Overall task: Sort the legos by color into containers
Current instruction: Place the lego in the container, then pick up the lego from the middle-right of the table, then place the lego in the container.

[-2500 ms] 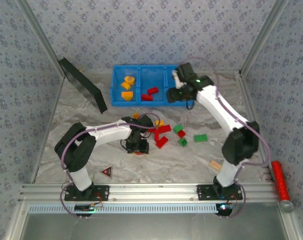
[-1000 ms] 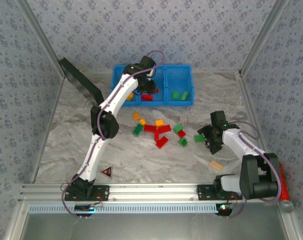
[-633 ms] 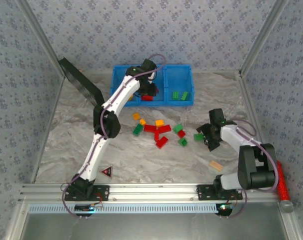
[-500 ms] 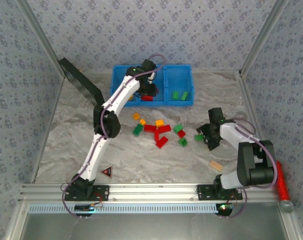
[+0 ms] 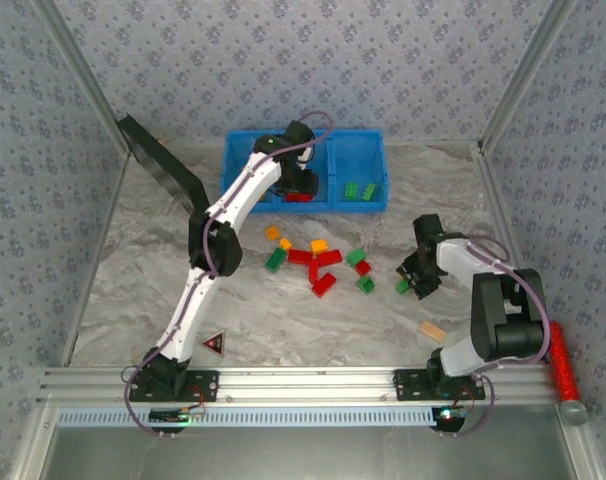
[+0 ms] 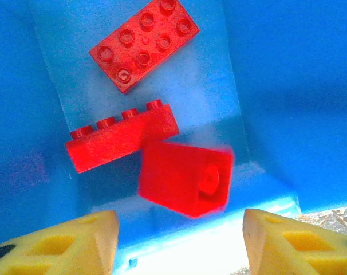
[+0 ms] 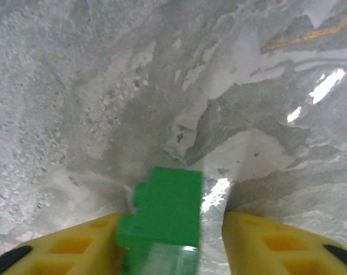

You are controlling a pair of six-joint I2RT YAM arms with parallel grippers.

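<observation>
Three red bricks [image 6: 122, 137] show below the left claw [image 6: 179, 229], spread apart over the twelve o'clock bin [image 6: 276, 86]; right claw [image 7: 169, 232], also apart, straddles a green brick [image 7: 168, 200].

Bin [image 5: 381, 165]: bright blue. Red bricks [image 6: 144, 43]: 3, uniform red, in the bin. Green brick [image 7: 165, 212]: solid green. Finger pads [image 7: 265, 240]: yellow foam. Loose bricks [image 5: 328, 258]: red, green, orange-yellow. Table [image 5: 283, 320]: grey-white marbling. Walls [image 5: 283, 60]: pale blue floral print. Panel [image 5: 163, 170]: black. Triangle marker [image 5: 214, 344]: red and black. Arms [image 5: 238, 195]: white links, black joints
</observation>
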